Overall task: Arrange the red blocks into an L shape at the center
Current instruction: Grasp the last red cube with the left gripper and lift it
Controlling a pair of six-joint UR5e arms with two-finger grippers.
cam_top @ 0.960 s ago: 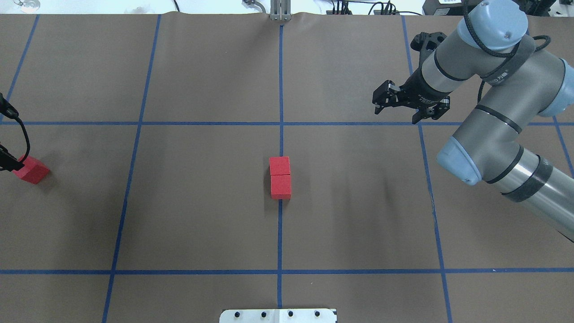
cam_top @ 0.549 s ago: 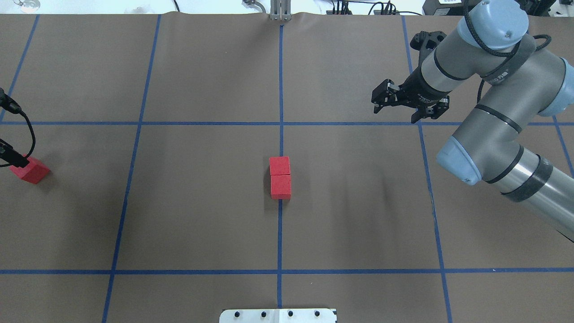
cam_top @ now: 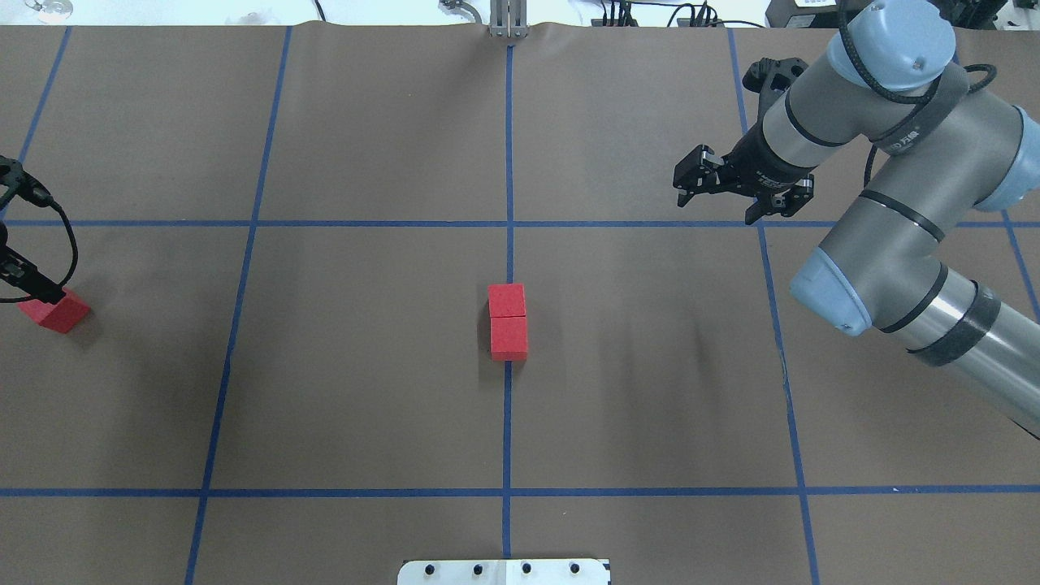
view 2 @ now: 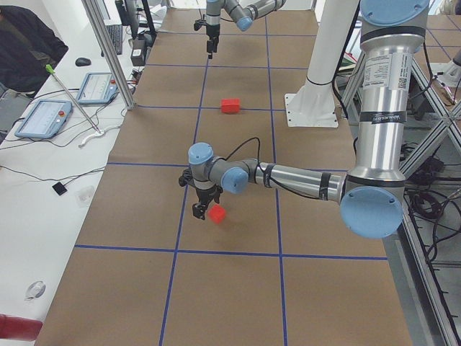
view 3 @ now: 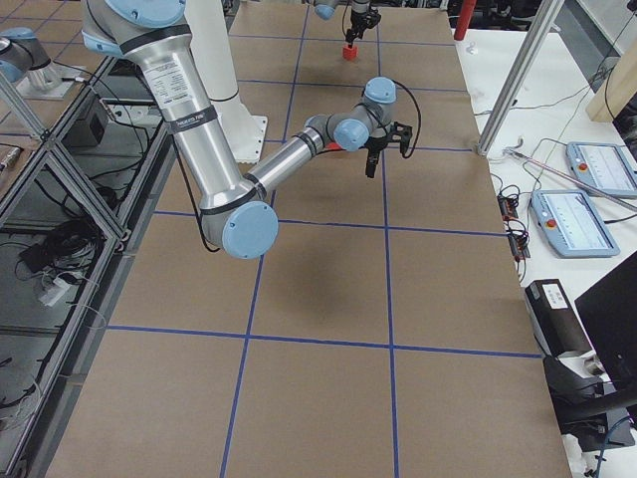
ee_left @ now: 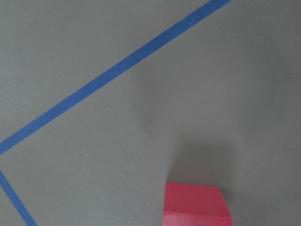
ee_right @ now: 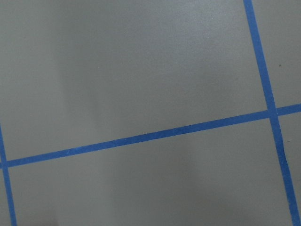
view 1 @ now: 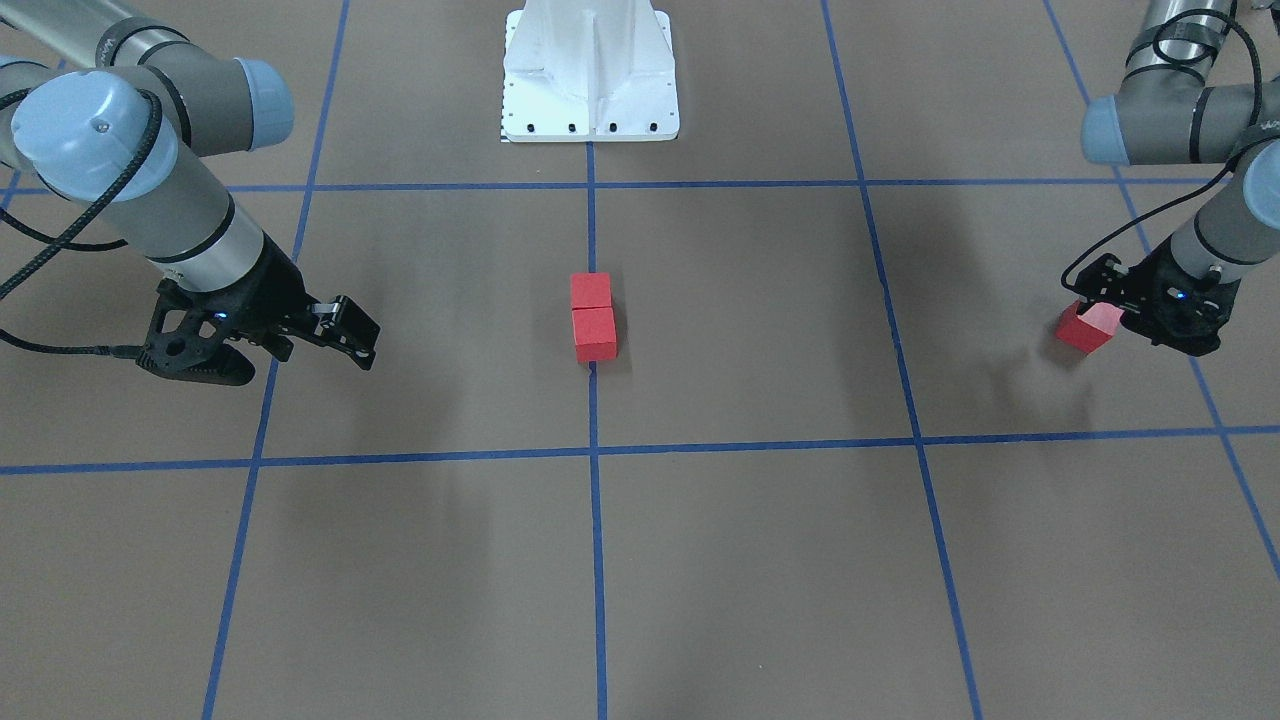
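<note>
Two red blocks (cam_top: pixel 507 300) (cam_top: pixel 509 338) lie touching in a short column on the blue centre line of the brown surface (cam_top: pixel 585 325); they also show in the front-facing view (view 1: pixel 590 290) (view 1: pixel 595 334). The third red block (cam_top: pixel 55 312) is at the far left edge, tilted, on the paper below my left gripper (view 1: pixel 1105 312), which is open above it. It also shows at the bottom of the left wrist view (ee_left: pixel 197 207). My right gripper (cam_top: pixel 717 201) is open and empty, hovering over the far right grid crossing.
The white base plate (view 1: pixel 590 100) stands at the robot's edge of the table, in line with the two blocks. Blue tape lines (cam_top: pixel 509 162) divide the brown paper. A bench with tablets (view 2: pixel 43 119) runs along the far side.
The third block is unmoved, and the left gripper's cable has drifted slightly away from the overhead view's left edge. The right gripper has barely moved. The two centre blocks are unmoved.
</note>
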